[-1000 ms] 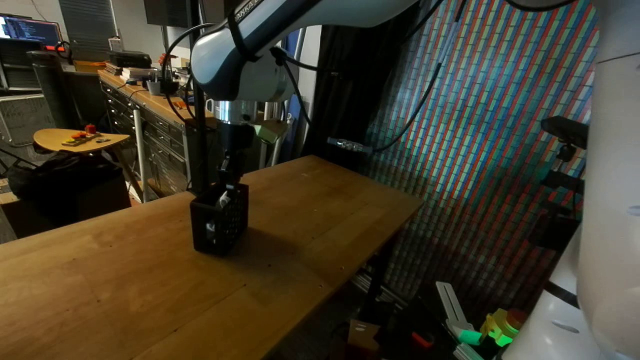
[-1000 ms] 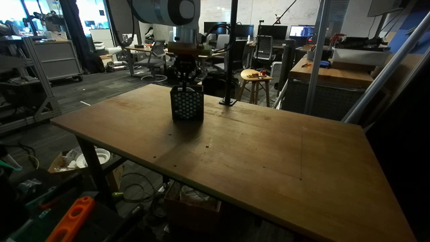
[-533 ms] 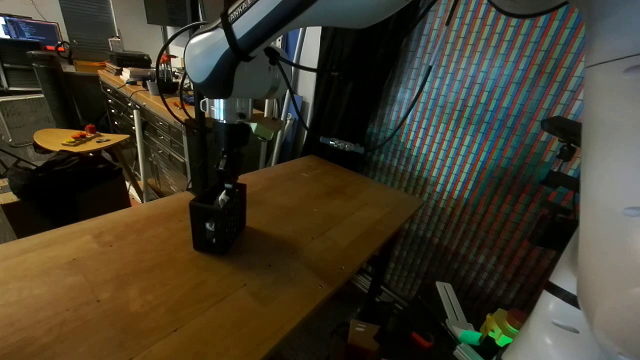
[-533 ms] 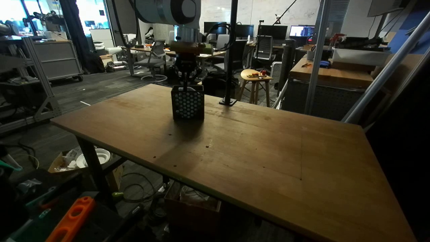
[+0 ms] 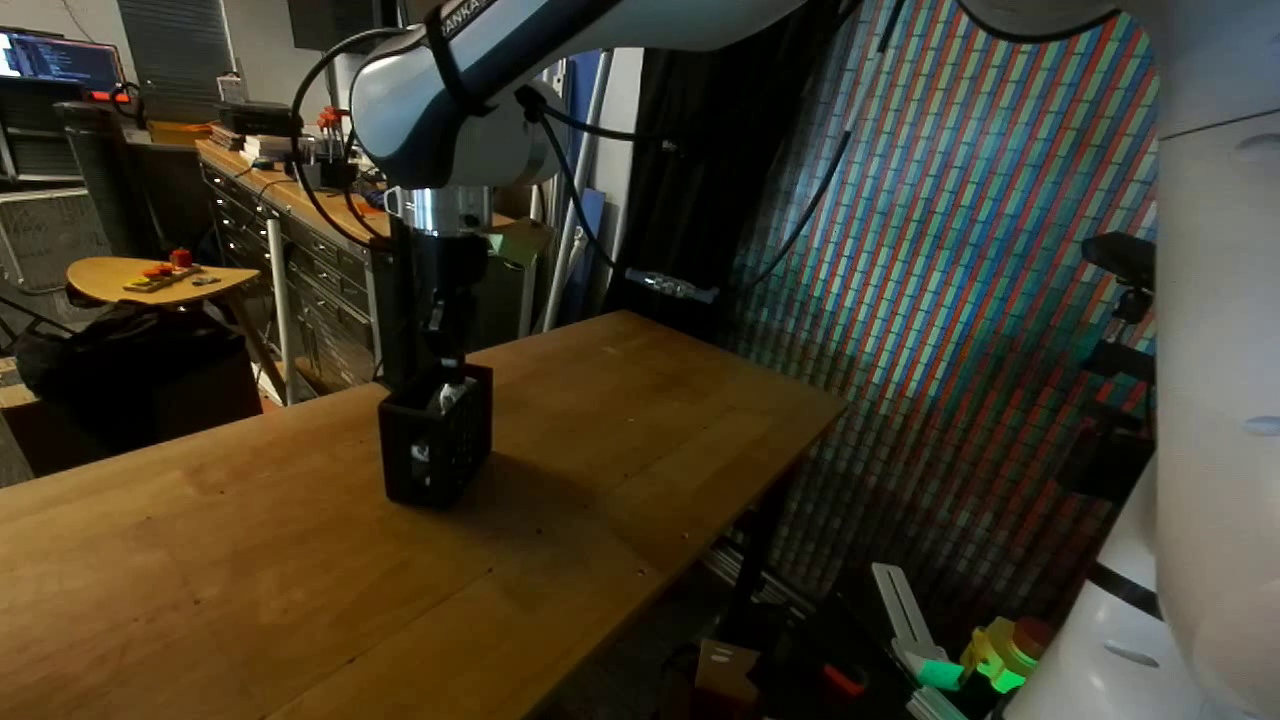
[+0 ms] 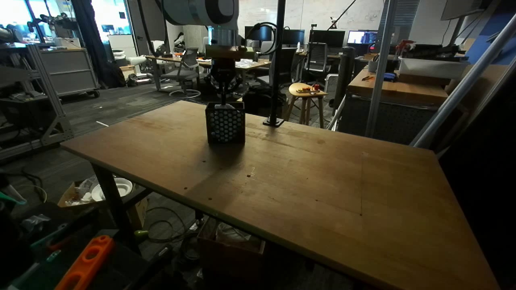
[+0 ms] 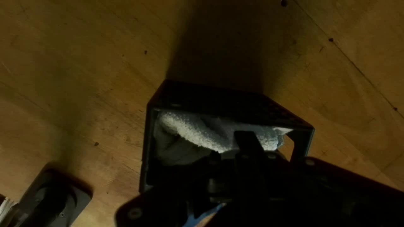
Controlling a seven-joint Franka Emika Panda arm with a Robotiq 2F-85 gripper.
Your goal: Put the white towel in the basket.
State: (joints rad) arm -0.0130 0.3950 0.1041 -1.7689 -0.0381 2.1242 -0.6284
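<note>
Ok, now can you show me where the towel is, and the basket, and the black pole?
Towel [image 7: 195, 132]: in the wrist view, on its bright fold.
Basket [image 5: 462, 440]: in an exterior view, on a side wall.
Black pole [image 6: 277, 60]: in an exterior view, on its shaft, about halfway up.

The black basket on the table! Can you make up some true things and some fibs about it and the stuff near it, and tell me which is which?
1. The white towel is inside the black basket. True.
2. The basket is lying on its side. False: it stands upright on the wooden table.
3. The gripper is shut. True.
4. A black pole stands on the table. True.
5. The pole is touching the basket. False: there is a gap between them.
</note>
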